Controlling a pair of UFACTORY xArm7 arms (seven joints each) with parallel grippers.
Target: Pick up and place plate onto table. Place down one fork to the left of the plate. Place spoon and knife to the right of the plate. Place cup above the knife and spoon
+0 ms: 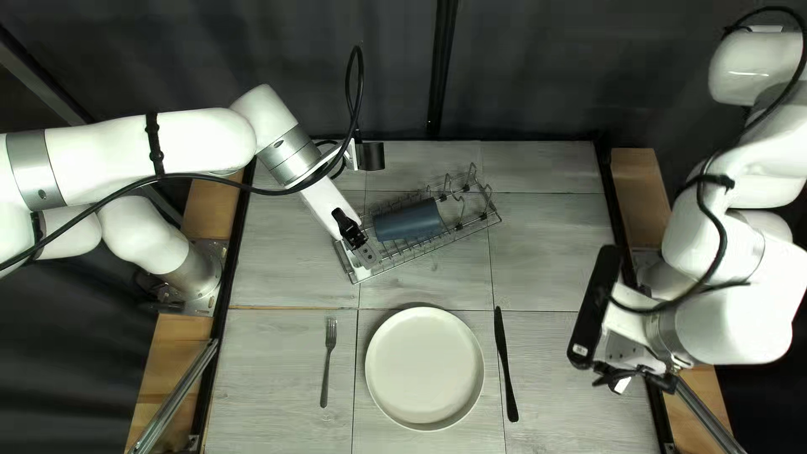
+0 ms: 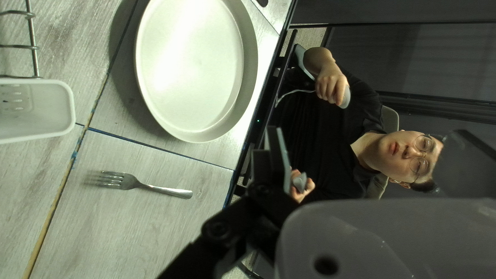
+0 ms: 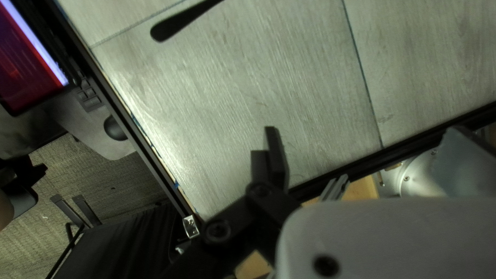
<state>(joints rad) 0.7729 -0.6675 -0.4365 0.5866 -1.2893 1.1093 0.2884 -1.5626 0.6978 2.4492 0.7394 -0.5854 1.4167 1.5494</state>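
In the top left view my left gripper point(image 1: 351, 235) hangs over the left end of a wire rack point(image 1: 441, 240), and my right gripper point(image 1: 635, 382) is near the right edge. A blue-grey cup point(image 1: 409, 220) lies sideways in the rack. The white plate point(image 1: 424, 367) sits front centre, with the fork point(image 1: 329, 361) to its left and the black knife point(image 1: 505, 366) to its right. The left wrist view has its gripper point(image 2: 364, 132) open and empty, beside the plate point(image 2: 191, 62) and fork point(image 2: 121, 181). Also open and empty, the right gripper point(image 3: 364, 132) is beyond the knife's handle point(image 3: 181, 23). I see no spoon.
A white caddy point(image 1: 363, 262) stands at the rack's left end. Beyond the table's near edge, a person point(image 2: 320, 124) sits with both hands on held devices. Metal rails and wooden boards point(image 1: 677, 412) run along the table's sides.
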